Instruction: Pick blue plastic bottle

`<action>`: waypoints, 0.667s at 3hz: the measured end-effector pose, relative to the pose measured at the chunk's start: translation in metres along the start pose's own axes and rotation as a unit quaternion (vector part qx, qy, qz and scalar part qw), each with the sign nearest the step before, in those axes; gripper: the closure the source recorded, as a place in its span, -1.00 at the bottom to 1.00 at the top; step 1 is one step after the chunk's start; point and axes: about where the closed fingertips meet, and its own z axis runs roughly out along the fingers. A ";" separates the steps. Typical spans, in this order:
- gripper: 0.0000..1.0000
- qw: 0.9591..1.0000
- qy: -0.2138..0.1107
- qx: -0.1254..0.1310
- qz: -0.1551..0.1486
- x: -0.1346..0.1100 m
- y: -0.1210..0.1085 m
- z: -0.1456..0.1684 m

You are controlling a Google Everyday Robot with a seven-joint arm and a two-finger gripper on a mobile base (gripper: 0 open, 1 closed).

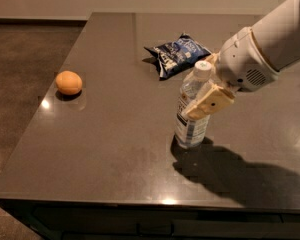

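The blue plastic bottle (189, 130) stands upright on the dark table (115, 149), right of centre. It is clear, with a white cap and a white-and-blue label. My gripper (200, 106) comes in from the right on a white arm (270, 44) and sits at the bottle's upper half. A cream part of it lies across the front of the bottle, just below the neck. The bottle's base rests on the table.
A dark blue snack bag (176, 54) lies just behind the bottle. An orange (68, 82) sits at the table's left side, near the left edge. The table's front edge runs along the bottom of the view.
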 end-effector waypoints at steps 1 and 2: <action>0.76 1.000 -0.018 -0.002 0.001 -0.010 -0.007 -0.016; 1.00 0.999 -0.034 0.003 -0.003 -0.021 -0.014 -0.040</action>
